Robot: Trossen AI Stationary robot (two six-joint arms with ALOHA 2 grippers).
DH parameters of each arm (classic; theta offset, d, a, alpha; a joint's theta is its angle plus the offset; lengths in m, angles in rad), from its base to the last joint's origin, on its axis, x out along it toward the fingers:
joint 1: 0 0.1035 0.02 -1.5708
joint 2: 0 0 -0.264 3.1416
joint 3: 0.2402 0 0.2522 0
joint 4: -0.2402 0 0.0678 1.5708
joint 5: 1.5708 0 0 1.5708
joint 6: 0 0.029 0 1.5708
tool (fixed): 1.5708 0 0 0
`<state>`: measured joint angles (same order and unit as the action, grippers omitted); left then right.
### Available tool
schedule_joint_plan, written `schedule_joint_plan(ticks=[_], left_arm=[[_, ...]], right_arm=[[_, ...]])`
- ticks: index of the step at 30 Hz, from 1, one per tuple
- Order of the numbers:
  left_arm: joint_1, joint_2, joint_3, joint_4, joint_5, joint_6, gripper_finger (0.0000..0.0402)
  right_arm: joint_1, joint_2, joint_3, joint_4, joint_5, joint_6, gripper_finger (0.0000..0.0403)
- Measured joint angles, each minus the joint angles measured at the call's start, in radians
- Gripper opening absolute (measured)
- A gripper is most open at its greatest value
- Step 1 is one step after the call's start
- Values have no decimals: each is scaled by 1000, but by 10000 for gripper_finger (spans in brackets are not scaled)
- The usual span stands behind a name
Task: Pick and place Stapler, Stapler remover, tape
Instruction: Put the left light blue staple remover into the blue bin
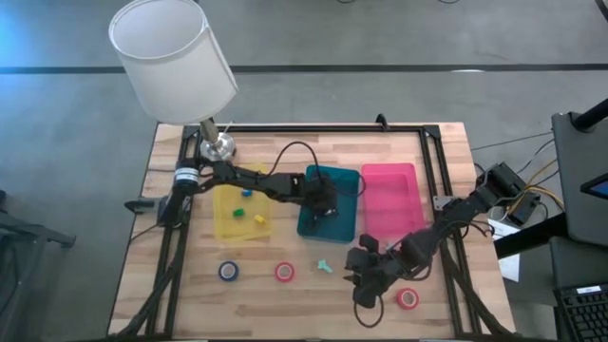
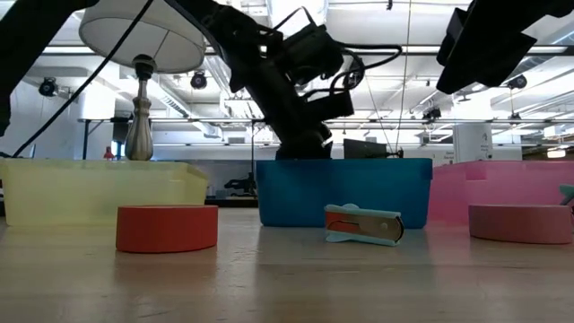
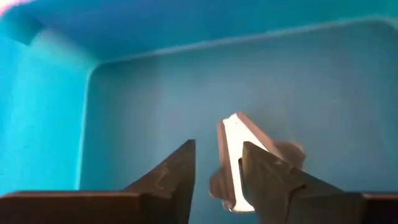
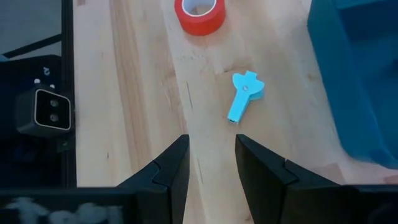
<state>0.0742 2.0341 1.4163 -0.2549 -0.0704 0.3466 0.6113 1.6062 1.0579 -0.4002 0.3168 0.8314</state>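
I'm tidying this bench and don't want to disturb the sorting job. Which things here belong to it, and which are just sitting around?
Part of the job:
- blue tape
- red tape
- second red tape
- staple remover
- small pieces in the yellow tray
- teal tray
- pink tray

Just lying about:
- lamp
- cables off the table's right side

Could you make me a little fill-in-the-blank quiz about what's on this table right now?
1. The left gripper is reaching down into the ____ tray.
2. The yellow tray stands nearest to a ____ with a white shade.
3. The right gripper hovers over the bare ____ table, holding nothing.
4. The small light-blue stapler remover lies beside a ____ roll of tape.

Missing words: teal; lamp; wooden; red
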Motion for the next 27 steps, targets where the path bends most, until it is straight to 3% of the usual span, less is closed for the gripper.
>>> schedule_joint_plan(ticks=[7, 15, 21, 27], left_arm=[[-8, -29, 40, -50, -1, -50, 162], [-15, -195, 81, -254, 48, -171, 148], [-60, -413, -24, -240, 54, -216, 147], [-153, -625, -238, -113, 50, -270, 145]], right_arm=[[0, 0, -3, -1, 0, 0, 123], [-1, 1, -16, 37, 51, -66, 123], [-4, 1, -35, 174, 76, -143, 123], [-10, 1, -43, 271, 81, -195, 123]])
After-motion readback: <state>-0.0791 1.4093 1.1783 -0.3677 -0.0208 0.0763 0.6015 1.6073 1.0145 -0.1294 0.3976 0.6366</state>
